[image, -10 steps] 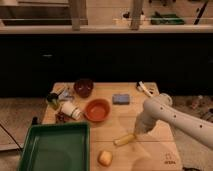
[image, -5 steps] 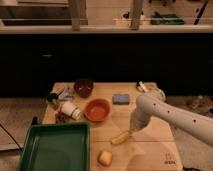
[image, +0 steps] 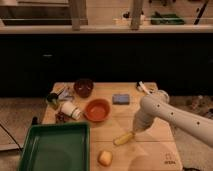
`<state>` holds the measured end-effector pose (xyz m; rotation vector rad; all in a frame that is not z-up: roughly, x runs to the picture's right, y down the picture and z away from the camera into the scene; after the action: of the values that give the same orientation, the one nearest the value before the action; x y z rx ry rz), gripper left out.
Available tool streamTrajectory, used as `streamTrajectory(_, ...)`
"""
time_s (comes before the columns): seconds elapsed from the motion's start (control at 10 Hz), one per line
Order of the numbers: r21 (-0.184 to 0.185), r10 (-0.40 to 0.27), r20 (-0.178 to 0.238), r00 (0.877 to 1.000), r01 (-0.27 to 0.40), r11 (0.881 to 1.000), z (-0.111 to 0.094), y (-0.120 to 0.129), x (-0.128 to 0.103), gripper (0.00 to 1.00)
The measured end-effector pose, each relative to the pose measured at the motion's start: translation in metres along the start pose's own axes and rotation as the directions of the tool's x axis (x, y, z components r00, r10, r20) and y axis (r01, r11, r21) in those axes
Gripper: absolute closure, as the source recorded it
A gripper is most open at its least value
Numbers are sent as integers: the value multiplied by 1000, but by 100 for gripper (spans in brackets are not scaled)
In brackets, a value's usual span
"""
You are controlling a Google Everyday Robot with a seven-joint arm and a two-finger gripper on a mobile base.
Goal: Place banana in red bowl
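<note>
Table (image: 150, 147) of light wood carries everything, and the green tray (image: 55, 127) fills its near left corner. My white arm (image: 170, 112) reaches in from the right; over the last second it only shifted a little sideways. The red bowl (image: 97, 109) waits empty, up and to the left. My gripper (image: 134, 131) sits at the right end of the banana (image: 123, 138); whether it grips I cannot tell. The banana has stayed at nearly the same spot, so I judge the carry has not begun.
</note>
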<state>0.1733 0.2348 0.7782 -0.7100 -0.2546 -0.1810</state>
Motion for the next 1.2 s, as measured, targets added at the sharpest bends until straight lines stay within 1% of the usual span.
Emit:
streamTrajectory(0.4,2,-5,5,1000,5,1000,0,2,-2,20)
streamTrajectory(0.6,6,-8,15,1000,8,1000,1,3,-4,20)
streamTrajectory(0.9,8,-18,48,999,17,1000,6,9,-11,20)
streamTrajectory(1.2,-4,-48,85,995,48,999,17,14,-26,20)
